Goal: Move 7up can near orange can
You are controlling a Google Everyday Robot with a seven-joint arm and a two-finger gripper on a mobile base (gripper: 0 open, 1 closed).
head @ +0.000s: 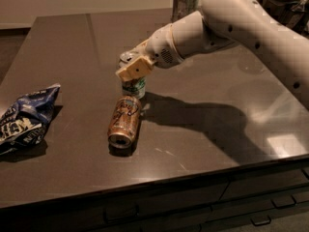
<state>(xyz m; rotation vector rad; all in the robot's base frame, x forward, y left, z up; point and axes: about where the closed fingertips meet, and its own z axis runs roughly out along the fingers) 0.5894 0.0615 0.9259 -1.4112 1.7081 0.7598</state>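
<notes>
7up can (133, 87) is the thing to move, so look from the front back to it. Nearest are the drawers (270, 207) under the table (217, 144) edge. On the left lies a blue and white bag (26, 117), crumpled, well apart from the cans. Next comes the orange can (124, 121). It lies on its side with one silver end facing the front. Right behind its far end is the 7up can, upright, so close that the two look like they touch. I cannot tell if its bottom is on the table or just above it. The gripper (133, 67) is opening around its top half, with one tan finger across the front. The big pale arm (231, 23) goes back and to the right from there. Far at the back stands a grey cup (185, 4).

I think this can is light. It is hard but thin, so a strong squeeze could dent it. Its skin is smooth and may slip. It is round, so it would roll if it fell over. The best place to hold it is the round side, near the middle or a bit higher, with a finger on each side. It looks near enough to the orange can, so a soft letting go seems to be what is left.
</notes>
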